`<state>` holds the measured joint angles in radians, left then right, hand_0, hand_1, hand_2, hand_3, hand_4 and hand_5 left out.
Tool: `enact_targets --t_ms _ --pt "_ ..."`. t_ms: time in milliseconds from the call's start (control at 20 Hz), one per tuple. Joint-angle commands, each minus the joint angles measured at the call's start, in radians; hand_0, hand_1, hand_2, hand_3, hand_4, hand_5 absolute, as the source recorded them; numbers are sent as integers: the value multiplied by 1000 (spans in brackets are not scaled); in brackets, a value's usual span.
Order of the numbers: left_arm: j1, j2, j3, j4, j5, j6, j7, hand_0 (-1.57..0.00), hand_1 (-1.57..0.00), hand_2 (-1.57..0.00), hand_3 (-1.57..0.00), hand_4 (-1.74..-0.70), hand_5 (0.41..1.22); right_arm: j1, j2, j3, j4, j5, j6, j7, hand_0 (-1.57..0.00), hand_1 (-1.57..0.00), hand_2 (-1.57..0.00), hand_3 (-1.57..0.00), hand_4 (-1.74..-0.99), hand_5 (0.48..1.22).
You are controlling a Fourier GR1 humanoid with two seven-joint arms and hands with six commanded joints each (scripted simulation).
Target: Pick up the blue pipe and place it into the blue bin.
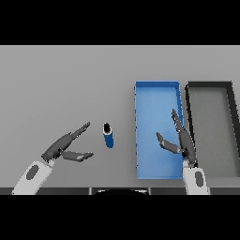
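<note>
Nearest, the left hand (63,146) spreads relaxed fingers toward the upright blue pipe (108,135) at its three o'clock, untouched. Right hand (180,140) idles, fingers apart, over the blue bin (157,91), likely waiting.

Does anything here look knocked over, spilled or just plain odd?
Nothing stands out. The blue pipe stands on the grey table between the open left hand and the blue bin. The right hand hovers open over that bin, beside a black bin.

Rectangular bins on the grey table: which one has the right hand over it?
The blue rectangular bin; the right hand hovers over it. The black-rimmed grey bin sits further right.
</note>
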<state>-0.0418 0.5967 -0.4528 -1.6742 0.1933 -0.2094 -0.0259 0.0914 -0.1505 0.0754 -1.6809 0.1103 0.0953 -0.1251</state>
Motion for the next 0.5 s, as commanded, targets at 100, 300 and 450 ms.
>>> enact_targets --t_ms 100,300,450 --pt "-22 -68 -53 23 -33 0 19 1 1 1 1 -1109 447 -12 4 -5 11 -11 5 7 1 1 1 1 -1263 617" --pt "-53 -127 -82 86 -66 -4 -6 1 1 1 1 -1118 446 6 11 0 -14 -8 -3 26 1 1 1 1 -1271 616" --pt "-106 -198 -98 156 -76 -2 25 1 1 1 1 -1114 450 9 9 -7 -14 -12 -6 32 1 1 1 1 -1276 609"
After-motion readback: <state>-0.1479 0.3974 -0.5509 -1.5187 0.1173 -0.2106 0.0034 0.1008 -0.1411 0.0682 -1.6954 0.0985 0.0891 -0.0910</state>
